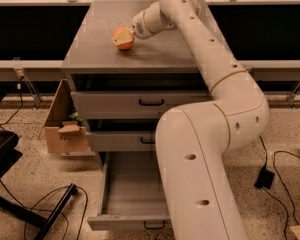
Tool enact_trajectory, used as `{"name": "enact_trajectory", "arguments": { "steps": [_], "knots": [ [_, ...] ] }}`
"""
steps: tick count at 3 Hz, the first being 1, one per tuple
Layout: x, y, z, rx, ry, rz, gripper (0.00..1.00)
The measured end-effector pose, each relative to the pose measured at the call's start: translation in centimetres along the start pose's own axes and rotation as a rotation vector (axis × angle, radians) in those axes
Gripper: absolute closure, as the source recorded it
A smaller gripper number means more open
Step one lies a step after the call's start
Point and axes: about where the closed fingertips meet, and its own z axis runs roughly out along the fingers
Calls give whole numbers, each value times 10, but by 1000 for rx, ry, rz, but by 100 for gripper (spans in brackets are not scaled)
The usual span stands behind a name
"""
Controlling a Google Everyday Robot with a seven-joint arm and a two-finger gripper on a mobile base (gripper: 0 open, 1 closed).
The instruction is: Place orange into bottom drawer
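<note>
The orange (pixel 125 37) sits on top of the grey cabinet (pixel 90 54), left of the middle. My gripper (pixel 122 38) reaches in from the right at the end of the long white arm (pixel 210 59), and its tan fingers are closed around the orange, which still rests on the cabinet top. The bottom drawer (pixel 130 189) is pulled open toward the camera and its grey inside shows nothing in it. Its front with the black handle (pixel 155 225) is at the lower edge. The arm's thick lower link hides the drawer's right side.
The two shallower drawers, top (pixel 115 104) and middle (pixel 115 140), are closed. An open cardboard box (pixel 65 129) stands on the floor left of the cabinet. Black cables and a stand leg (pixel 55 209) lie at lower left. A power adapter (pixel 264 177) with cable lies at right.
</note>
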Motion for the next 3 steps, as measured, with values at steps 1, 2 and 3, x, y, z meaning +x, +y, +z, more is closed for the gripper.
{"name": "enact_trajectory", "arguments": {
  "steps": [1, 2, 3],
  "knots": [
    [0, 0, 0, 0, 0, 0, 100],
    [-9, 6, -17, -9, -25, -32, 100],
    [-38, 18, -88, 42, -108, -98, 100]
  ]
}}
